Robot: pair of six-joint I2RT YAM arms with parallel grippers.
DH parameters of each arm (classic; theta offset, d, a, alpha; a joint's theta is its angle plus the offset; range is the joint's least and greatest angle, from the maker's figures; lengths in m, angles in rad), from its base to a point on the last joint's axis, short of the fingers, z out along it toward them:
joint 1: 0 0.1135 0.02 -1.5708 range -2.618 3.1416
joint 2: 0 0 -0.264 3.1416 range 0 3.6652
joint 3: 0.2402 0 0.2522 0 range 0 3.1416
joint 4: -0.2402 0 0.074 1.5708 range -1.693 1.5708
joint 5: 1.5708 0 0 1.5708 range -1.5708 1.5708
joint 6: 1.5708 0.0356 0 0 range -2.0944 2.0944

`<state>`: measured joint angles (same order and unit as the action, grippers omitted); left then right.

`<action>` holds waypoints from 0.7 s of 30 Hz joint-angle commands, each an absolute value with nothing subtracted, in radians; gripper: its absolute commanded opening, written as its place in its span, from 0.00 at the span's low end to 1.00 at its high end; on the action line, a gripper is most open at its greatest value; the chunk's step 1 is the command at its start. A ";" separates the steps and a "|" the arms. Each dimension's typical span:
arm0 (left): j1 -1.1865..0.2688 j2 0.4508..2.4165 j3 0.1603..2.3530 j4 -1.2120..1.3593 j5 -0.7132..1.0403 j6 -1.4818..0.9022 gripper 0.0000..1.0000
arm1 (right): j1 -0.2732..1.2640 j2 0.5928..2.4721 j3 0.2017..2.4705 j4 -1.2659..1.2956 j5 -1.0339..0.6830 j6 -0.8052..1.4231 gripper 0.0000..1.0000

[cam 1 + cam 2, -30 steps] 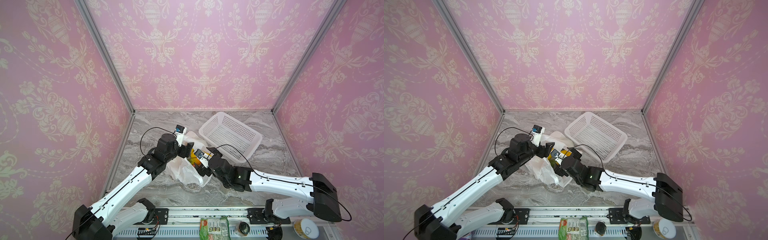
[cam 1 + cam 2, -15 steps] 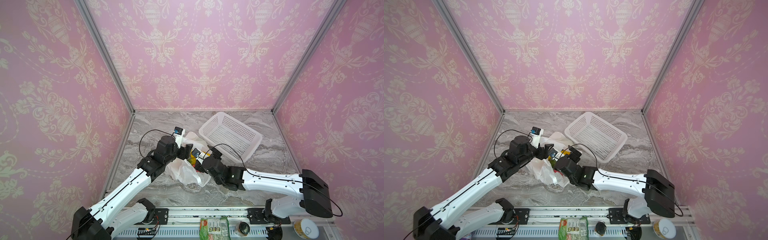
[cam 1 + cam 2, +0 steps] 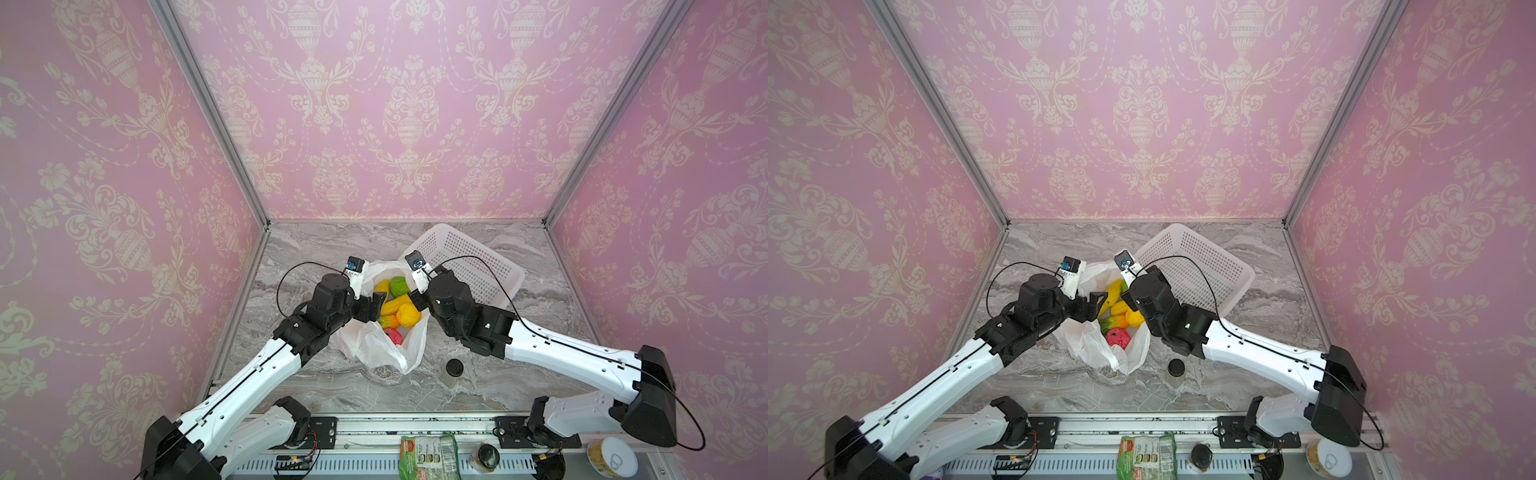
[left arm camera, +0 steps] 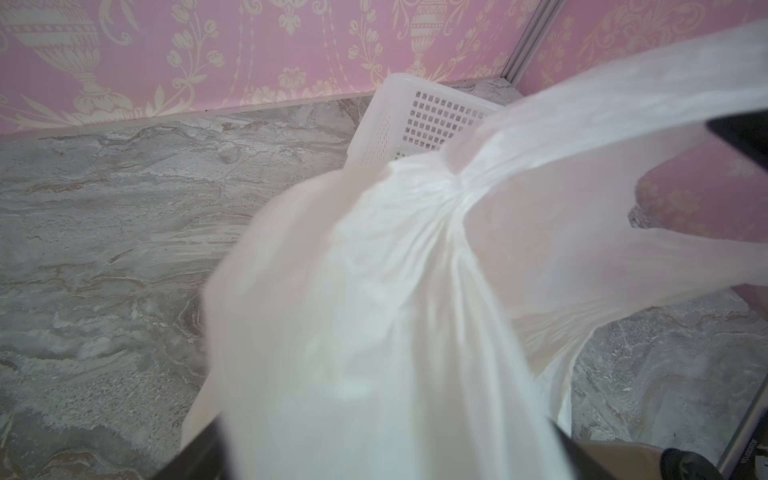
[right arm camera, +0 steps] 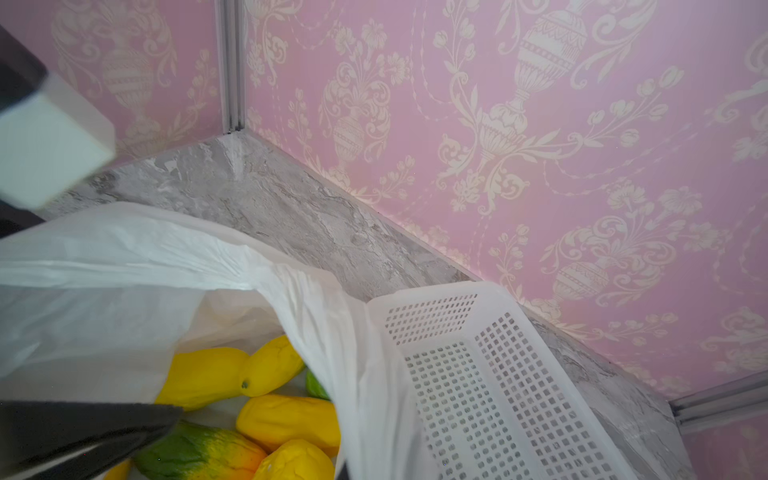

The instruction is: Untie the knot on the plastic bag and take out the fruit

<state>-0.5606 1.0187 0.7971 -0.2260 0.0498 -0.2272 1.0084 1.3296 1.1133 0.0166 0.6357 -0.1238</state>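
Observation:
The white plastic bag lies mid-table with its mouth pulled wide. Inside shows the fruit: yellow pieces, a green one, a pink-red one. No knot shows in any view. My left gripper sits at the bag's left rim. In the left wrist view its dark fingers stand far apart with bag plastic draped between them. My right gripper is shut on the bag's right rim.
A white perforated basket stands just behind the right gripper, touching the bag. A small black-lidded jar stands at the front right of the bag. Pink walls close in three sides.
My right gripper has shut on the bag's right rim and drawn back towards the basket. The bag's mouth now gapes wider, and the jar has come into view. The left jaws widened slightly.

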 commanded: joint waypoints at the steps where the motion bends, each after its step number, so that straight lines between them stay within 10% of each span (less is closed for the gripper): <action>1: -0.566 1.078 0.834 -0.249 0.028 -0.218 0.27 | 1.011 1.294 1.119 -0.003 0.616 -0.060 0.00; 4: -0.556 1.164 0.889 -0.245 -0.083 -0.198 0.00 | 0.998 1.259 1.102 -0.007 0.667 -0.031 0.00; 21: -0.417 1.408 1.510 -0.412 0.084 0.021 0.00 | 0.974 1.264 1.049 0.006 0.689 0.284 0.00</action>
